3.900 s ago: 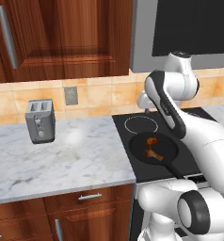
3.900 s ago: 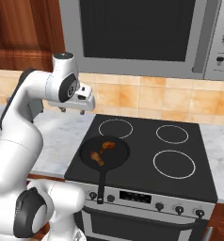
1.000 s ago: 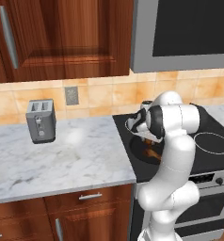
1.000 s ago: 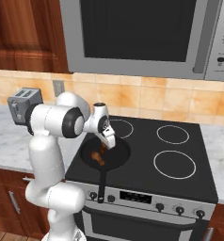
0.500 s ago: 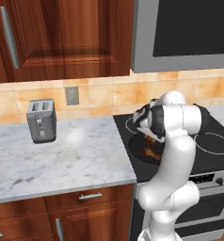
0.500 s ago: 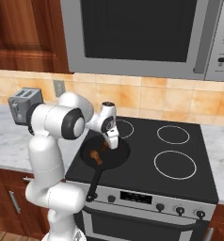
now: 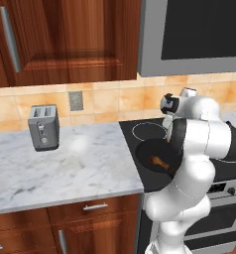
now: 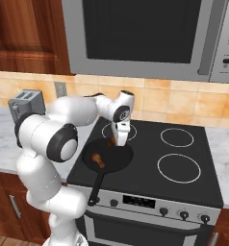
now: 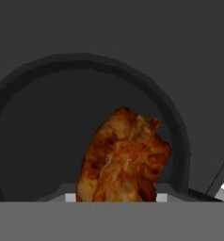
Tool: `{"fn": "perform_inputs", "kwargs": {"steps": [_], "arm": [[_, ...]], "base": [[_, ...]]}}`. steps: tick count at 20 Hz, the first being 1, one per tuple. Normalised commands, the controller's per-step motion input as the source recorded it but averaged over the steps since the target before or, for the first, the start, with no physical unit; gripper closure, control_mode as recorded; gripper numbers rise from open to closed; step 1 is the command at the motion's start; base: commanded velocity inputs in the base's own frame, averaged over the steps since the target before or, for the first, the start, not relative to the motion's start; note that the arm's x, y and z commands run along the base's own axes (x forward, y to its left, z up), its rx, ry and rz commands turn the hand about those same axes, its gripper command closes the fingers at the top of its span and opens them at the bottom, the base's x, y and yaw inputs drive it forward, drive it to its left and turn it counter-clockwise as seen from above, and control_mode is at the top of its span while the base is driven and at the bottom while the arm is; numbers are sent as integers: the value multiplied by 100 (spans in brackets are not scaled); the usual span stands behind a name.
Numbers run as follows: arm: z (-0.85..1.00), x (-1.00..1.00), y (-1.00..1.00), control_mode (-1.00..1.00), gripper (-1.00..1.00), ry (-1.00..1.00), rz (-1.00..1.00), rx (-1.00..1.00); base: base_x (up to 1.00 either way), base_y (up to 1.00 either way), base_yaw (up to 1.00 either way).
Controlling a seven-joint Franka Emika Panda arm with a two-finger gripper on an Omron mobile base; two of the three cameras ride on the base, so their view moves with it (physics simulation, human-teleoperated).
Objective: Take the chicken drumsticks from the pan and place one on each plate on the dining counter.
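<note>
Arm bent forward and down over the pan (image 8: 108, 158); gripper (image 8: 113, 141) pointed downward, jaws closed on one drumstick (image 9: 124, 157); other drumstick (image 8: 97, 159) lay in pan.

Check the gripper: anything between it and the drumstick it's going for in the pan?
Nothing visible. The gripper is down at the pan's far edge, jaws around one drumstick, which sits right at the fingers in the hand view. The second drumstick lies apart.

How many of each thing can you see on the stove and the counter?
Chicken drumsticks: 2
Pan: 1
Toaster: 1
Ring-marked burners: 3
Total: 7
</note>
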Motion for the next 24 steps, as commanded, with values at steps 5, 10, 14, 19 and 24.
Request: {"fn": "perform_inputs", "kwargs": {"steps": [5, 10, 14, 19, 24], "arm": [[54, -100, -12, -100, 100, 16, 0, -8], [4, -100, 0, -100, 100, 0, 5, -5], [-22, -92, 5, -100, 100, -4, 8, -2], [0, -29, 18, -100, 100, -8, 0, -3], [0, -11, 4, 100, 100, -3, 0, 0]], "base": [[0, 0, 0], [0, 0, 0], [0, 0, 0], [0, 0, 0], [-23, 3, -5]]}}
